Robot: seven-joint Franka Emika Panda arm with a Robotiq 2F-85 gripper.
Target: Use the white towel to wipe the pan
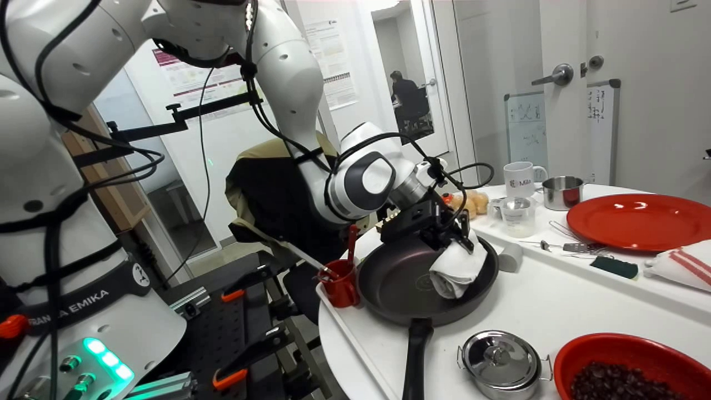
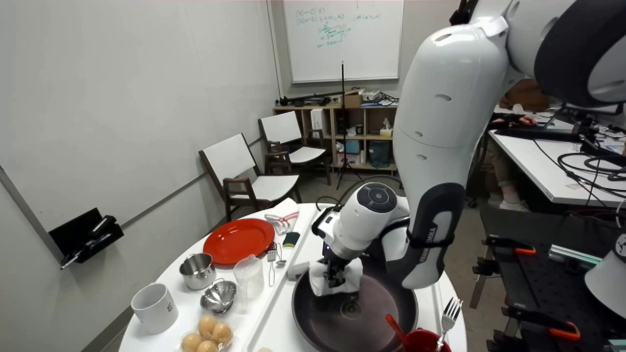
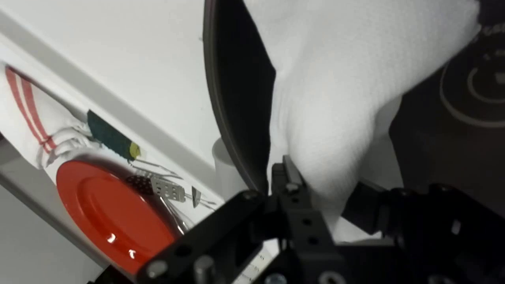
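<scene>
The dark pan (image 1: 389, 286) stands on the white table, its black handle toward the table's front in an exterior view. It also shows in an exterior view (image 2: 379, 313) and at the wrist view's edges (image 3: 242, 90). The white towel (image 1: 456, 275) is bunched inside the pan, on the side by the grey cylinder. It shows in an exterior view (image 2: 353, 277) and fills the wrist view's upper middle (image 3: 335, 79). My gripper (image 3: 325, 189) points down over the pan and is shut on the towel, with cloth between its fingers. The towel hides part of the pan floor beneath it.
A red mug (image 1: 340, 289) with utensils stands close beside the pan. A grey cylinder (image 1: 510, 258) touches or nearly touches the rim. A lidded pot (image 1: 500, 361) and red bowl (image 1: 577, 350) stand near the handle. A measuring cup (image 2: 249, 276) and red plate (image 2: 239, 239) lie beyond the ridge.
</scene>
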